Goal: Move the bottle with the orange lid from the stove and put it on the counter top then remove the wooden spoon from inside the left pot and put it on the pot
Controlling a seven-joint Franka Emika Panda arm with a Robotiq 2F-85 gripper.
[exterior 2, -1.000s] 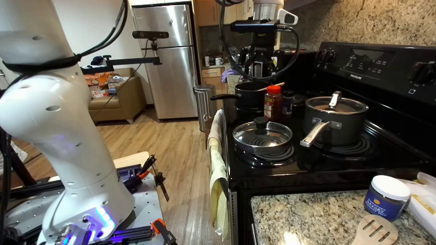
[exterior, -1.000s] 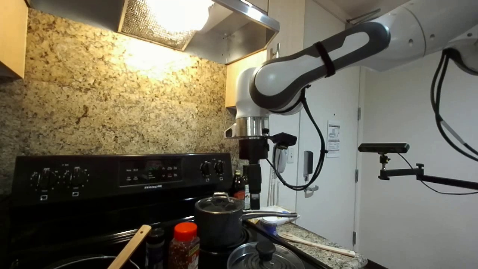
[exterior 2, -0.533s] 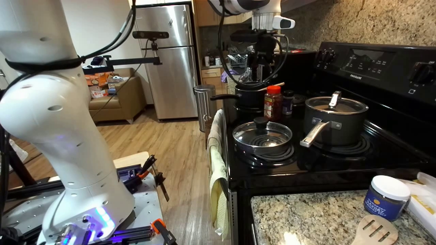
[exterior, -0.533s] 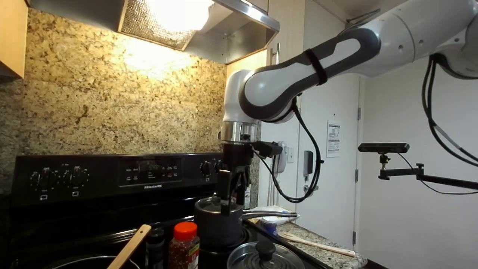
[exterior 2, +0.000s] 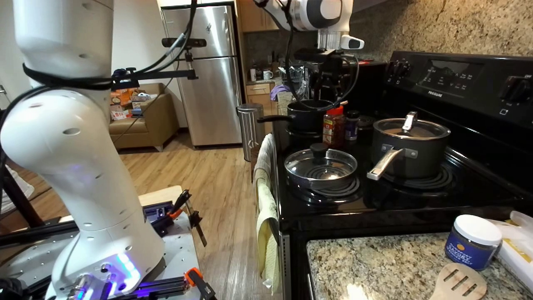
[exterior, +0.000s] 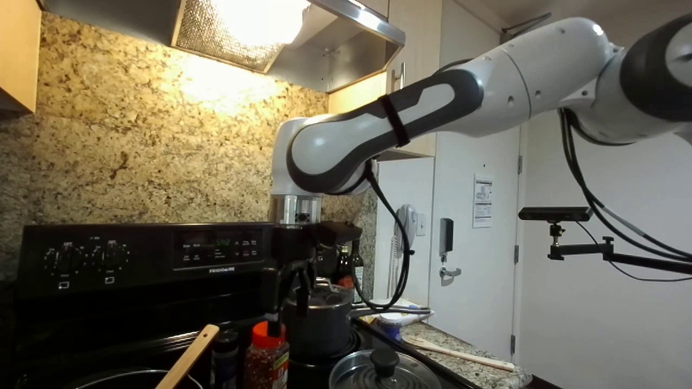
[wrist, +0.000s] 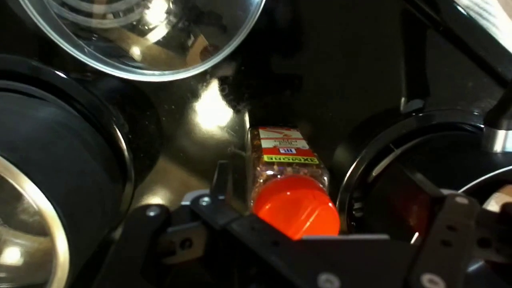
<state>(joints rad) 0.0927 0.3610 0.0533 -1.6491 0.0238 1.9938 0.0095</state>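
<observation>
The bottle with the orange lid (exterior: 266, 361) stands upright on the stove in both exterior views (exterior 2: 334, 130). In the wrist view, the bottle (wrist: 290, 196) sits between my spread fingers, nearer the left one. My gripper (exterior: 288, 319) is open and empty, just above the lid; in an exterior view one fingertip overlaps the lid, and I cannot tell if it touches. The wooden spoon (exterior: 189, 354) leans out of the left pot (exterior 2: 306, 118), its lower end hidden. Only a granite corner of the counter top (exterior 2: 354, 258) shows nearest the camera, in front of the stove.
A dark-capped bottle (exterior 2: 352, 126) stands close beside the orange-lidded one. A lidded grey pot (exterior 2: 410, 154) and a glass lid (exterior 2: 304, 168) are on nearby burners. A white-lidded jar (exterior 2: 472, 241) and a slotted wooden spatula (exterior 2: 460, 283) lie on the counter.
My arm has moved away from the counter end, over the stove and down to the orange-lidded bottle. The gripper has turned, so both fingers now show apart. The objects have not moved.
</observation>
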